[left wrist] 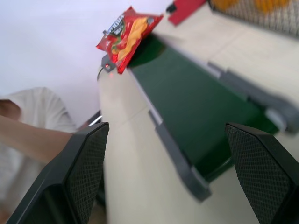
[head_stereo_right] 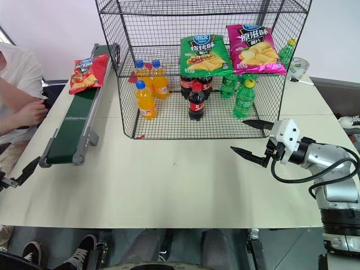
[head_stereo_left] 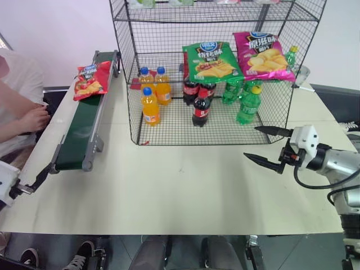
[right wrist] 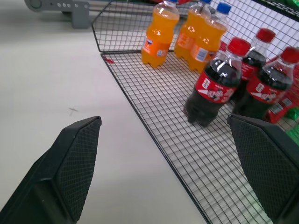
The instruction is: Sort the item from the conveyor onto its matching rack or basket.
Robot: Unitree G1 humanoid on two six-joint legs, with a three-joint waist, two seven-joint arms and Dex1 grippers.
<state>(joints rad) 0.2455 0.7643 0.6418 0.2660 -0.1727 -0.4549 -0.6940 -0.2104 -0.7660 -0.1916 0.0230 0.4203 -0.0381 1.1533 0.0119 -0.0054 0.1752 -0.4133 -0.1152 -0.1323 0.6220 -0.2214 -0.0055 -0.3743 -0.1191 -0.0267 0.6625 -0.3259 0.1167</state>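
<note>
The item, a red chip bag (head_stereo_left: 91, 80), lies on the far end of the conveyor (head_stereo_left: 84, 129), a dark green belt along the table's left side. The rack (head_stereo_left: 133, 84) stands at the back centre. My left gripper (head_stereo_left: 34, 181) hangs open and empty off the table's left edge, just short of the conveyor's near end; in its wrist view the bag (left wrist: 127, 37) lies far ahead on the belt (left wrist: 196, 112). My right gripper (head_stereo_left: 252, 142) is open and empty over the table at the right, in front of the rack's lower right corner.
On the rack's bottom tier stand orange bottles (head_stereo_left: 150, 106), cola bottles (head_stereo_left: 201, 108) and green bottles (head_stereo_left: 248, 105). A green bag (head_stereo_left: 211, 62) and a magenta bag (head_stereo_left: 262, 55) lie on the tier above. A person's arm (head_stereo_left: 22, 115) rests beside the conveyor at left.
</note>
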